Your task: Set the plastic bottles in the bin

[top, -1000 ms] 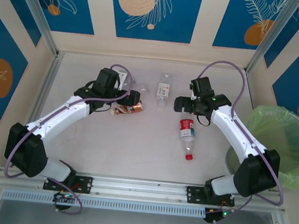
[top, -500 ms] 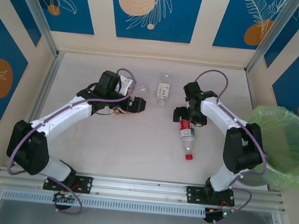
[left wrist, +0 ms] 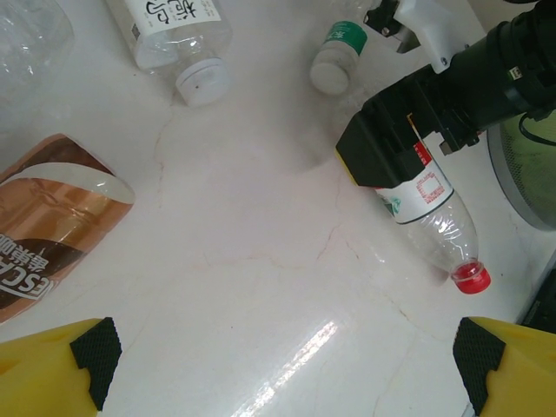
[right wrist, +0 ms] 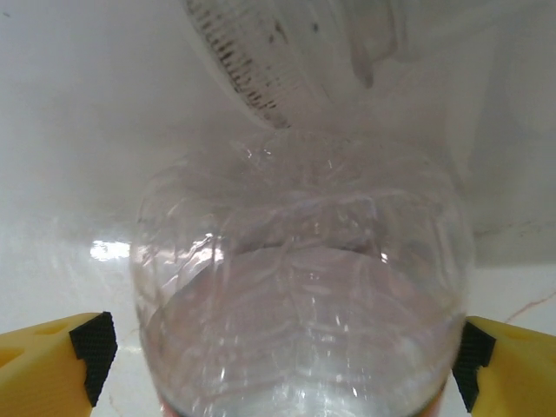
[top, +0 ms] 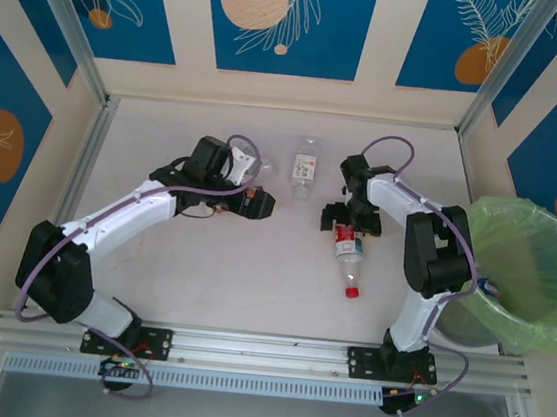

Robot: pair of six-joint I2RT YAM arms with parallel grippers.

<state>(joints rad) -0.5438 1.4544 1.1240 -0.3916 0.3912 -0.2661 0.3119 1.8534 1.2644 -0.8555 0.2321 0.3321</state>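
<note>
Your R gripper [right wrist: 278, 352] is spread wide, jaws straddling the red-label bottle [top: 351, 260] base for pickup; L gripper [left wrist: 282, 352] spread too, empty.

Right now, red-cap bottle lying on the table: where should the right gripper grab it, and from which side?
Take the red-cap bottle across its wide labelled body, coming straight down from above. It lies flat on its side. The neck tapers toward the cap, while the body offers two broad opposite sides. The right gripper is open and straddles that end, so probably just lower and close.
</note>
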